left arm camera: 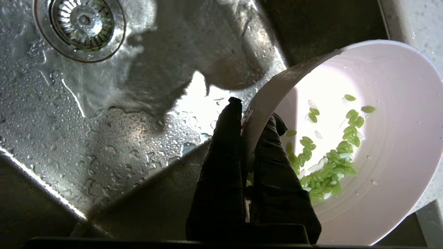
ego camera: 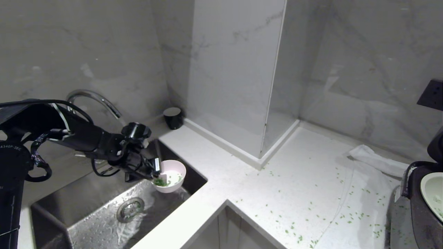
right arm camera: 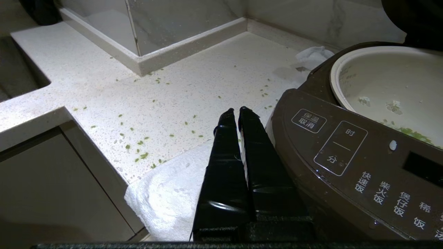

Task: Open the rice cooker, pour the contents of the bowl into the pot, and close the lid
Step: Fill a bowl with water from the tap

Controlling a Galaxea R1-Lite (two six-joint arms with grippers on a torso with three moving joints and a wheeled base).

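Observation:
My left gripper (ego camera: 157, 171) (left arm camera: 252, 116) is shut on the rim of the pink bowl (ego camera: 171, 176) (left arm camera: 380, 138), one finger inside and one outside. It holds the bowl in the air over the wet steel sink (ego camera: 104, 207) (left arm camera: 104, 138). Green contents (ego camera: 160, 182) (left arm camera: 328, 162) lie in the bowl's white inside. The dark brown rice cooker (ego camera: 420, 207) (right arm camera: 346, 162) stands open at the far right, its pale pot (ego camera: 432, 193) (right arm camera: 387, 86) showing with a few green bits in it. The lid (ego camera: 436, 145) (right arm camera: 415, 17) stands raised behind it. My right gripper (right arm camera: 235, 110) is shut and empty beside the cooker's front panel.
Green bits are scattered over the white counter (ego camera: 294, 193) (right arm camera: 166, 97). A white cloth (ego camera: 377, 160) (right arm camera: 169, 197) lies under and behind the cooker. A curved tap (ego camera: 97, 98) rises behind the sink, a black cup (ego camera: 172, 117) stands in the corner, and a marble column (ego camera: 235, 76) juts out.

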